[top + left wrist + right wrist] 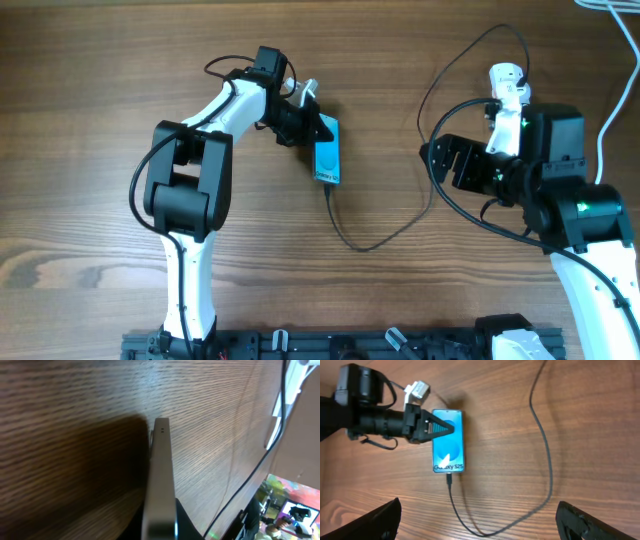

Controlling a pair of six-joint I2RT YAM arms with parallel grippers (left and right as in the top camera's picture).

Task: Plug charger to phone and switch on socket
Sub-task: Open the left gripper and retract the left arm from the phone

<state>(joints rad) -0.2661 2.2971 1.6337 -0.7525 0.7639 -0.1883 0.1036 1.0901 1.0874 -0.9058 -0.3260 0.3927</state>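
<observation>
While the left arm rises from its base at the near edge of the table [100, 60], it folds at a black elbow and runs its white forearm out to the far right. Its wrist then turns back, so that the left gripper [440, 428] comes onto the phone [447, 455] from the phone's left side. The jaws stand narrow, closed on the phone's thickness. One dark triangular finger lies across the upper half of the cyan screen. In the left wrist view the phone's thin silver edge runs up the middle of the frame, with that finger against its face. The phone lies near the table's centre, text strip toward the near edge.

The charger [547, 460] meets the phone at its near short edge. From there the cable dips toward the near side, loops right, and climbs away to the far right.

The right arm stands at the table's right. Its upper links lean toward the far side and its black wrist is bent left. The right gripper [447, 163] is held above the table, well apart from the phone, its fingers [377, 520] spread wide and holding nothing.

The cable's far end reaches a white oblong body [508, 92] beside that wrist; whether it belongs to the arm cannot be told. A thick white cord [608, 110] crosses the far right corner.
</observation>
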